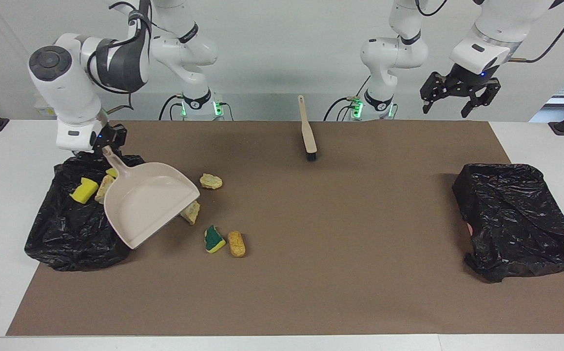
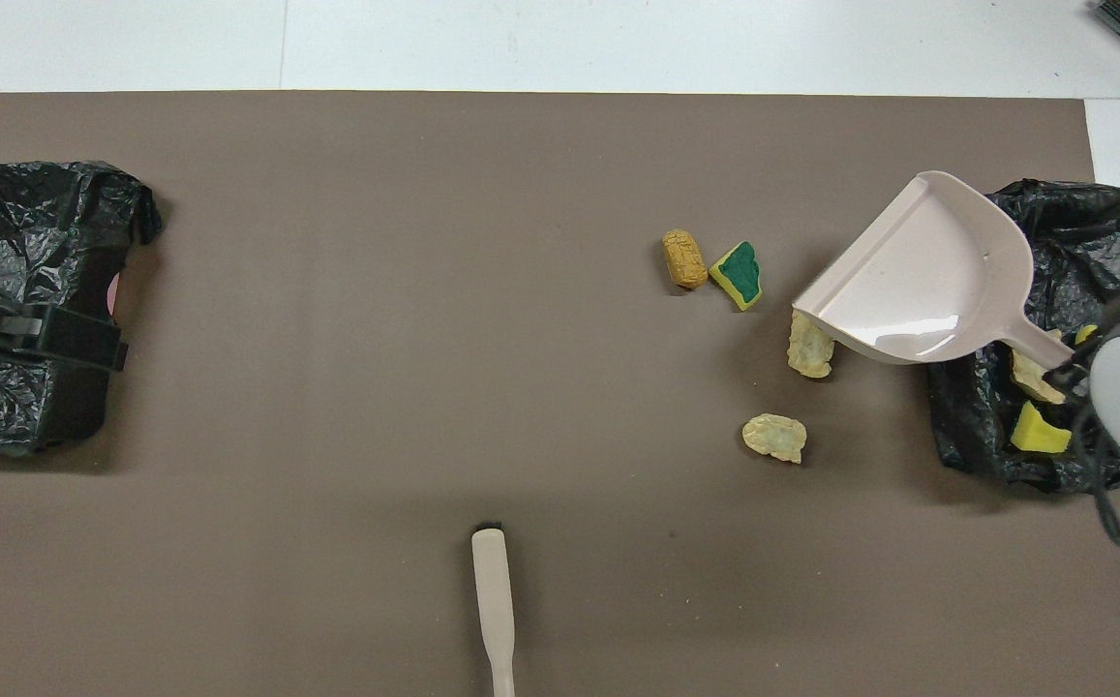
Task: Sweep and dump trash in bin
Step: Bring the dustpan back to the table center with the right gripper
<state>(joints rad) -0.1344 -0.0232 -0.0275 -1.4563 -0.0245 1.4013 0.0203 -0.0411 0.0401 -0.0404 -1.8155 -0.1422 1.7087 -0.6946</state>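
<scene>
My right gripper point(image 1: 107, 142) is shut on the handle of the beige dustpan point(image 1: 145, 202), which hangs tilted with its handle end over a black bin bag point(image 1: 62, 234). A yellow sponge bit point(image 1: 84, 191), a cream lump point(image 1: 104, 188) and a small yellow bit point(image 1: 112, 172) lie on that bag. On the mat lie a cream lump point(image 1: 211, 181), another cream lump point(image 1: 191, 212) under the pan's lip, a green-and-yellow wedge point(image 1: 213, 240) and a tan lump point(image 1: 236, 243). My left gripper point(image 1: 459, 95) is open and empty, raised over the other bag.
The beige hand brush point(image 1: 307, 129) lies on the brown mat point(image 1: 335, 273) close to the robots, mid-table. A second black bag point(image 1: 515, 214) sits at the left arm's end. In the overhead view the dustpan point(image 2: 918, 281) and the brush point(image 2: 492, 600) also show.
</scene>
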